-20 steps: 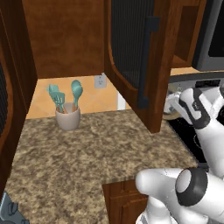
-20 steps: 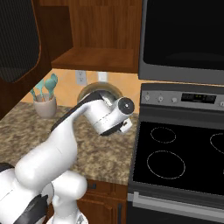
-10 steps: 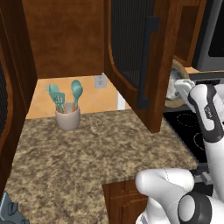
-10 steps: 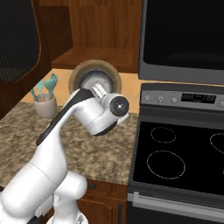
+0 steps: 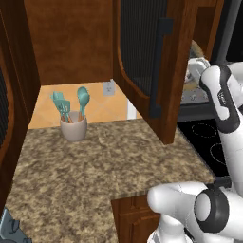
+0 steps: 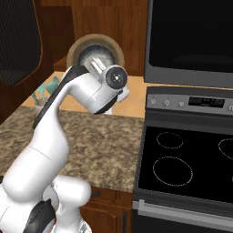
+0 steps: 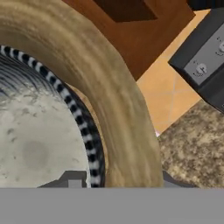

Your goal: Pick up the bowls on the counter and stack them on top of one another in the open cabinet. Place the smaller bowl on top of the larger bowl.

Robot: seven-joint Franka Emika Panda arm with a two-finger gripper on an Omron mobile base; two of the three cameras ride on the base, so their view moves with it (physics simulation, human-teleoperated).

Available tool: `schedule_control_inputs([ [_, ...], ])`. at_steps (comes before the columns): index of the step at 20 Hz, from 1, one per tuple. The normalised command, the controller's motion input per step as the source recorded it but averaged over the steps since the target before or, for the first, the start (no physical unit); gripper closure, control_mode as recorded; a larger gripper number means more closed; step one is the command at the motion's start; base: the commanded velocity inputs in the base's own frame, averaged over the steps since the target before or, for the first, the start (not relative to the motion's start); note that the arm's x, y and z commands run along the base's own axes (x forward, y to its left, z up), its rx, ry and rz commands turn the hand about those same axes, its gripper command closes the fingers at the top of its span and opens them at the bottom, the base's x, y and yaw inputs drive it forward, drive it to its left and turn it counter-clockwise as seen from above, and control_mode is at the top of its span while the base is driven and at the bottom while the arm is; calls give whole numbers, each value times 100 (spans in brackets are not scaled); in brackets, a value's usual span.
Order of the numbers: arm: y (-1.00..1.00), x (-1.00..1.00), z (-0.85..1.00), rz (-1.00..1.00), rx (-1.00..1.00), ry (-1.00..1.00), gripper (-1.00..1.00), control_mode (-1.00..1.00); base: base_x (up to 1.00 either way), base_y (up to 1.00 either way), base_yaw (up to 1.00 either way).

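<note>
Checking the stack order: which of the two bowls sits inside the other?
The smaller bowl, grey with a pale speckled inside, nests inside the larger bowl, whose thick tan wooden rim surrounds it.

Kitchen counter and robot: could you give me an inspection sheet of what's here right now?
Surface: granite-look counter, bare apart from the utensil cup.
Job's things: larger bowl raised off the counter, tipped to face the camera, with the smaller bowl nested inside; open cabinet shows no bowl in it.
Clutter: utensil cup holding teal spoons, near the back wall.
Grippers: pincer at the bowls' rim, apparently gripping it.
Cables: nothing seen.
Surroundings: stove, wall outlet.
</note>
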Motion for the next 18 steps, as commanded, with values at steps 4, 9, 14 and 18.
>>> schedule_control_inputs([
  [4, 14, 88, 75, 0, 0, 14, 100, -100, 0, 0, 0],
  [9, 9, 74, -1, 0, -8, 18, 100, -100, 0, 0, 0],
  [14, 4, 66, -13, 0, -7, 3, 100, -100, 0, 0, 0],
  [18, 7, 96, -3, -5, -5, 1, 100, -100, 0, 0, 0],
])
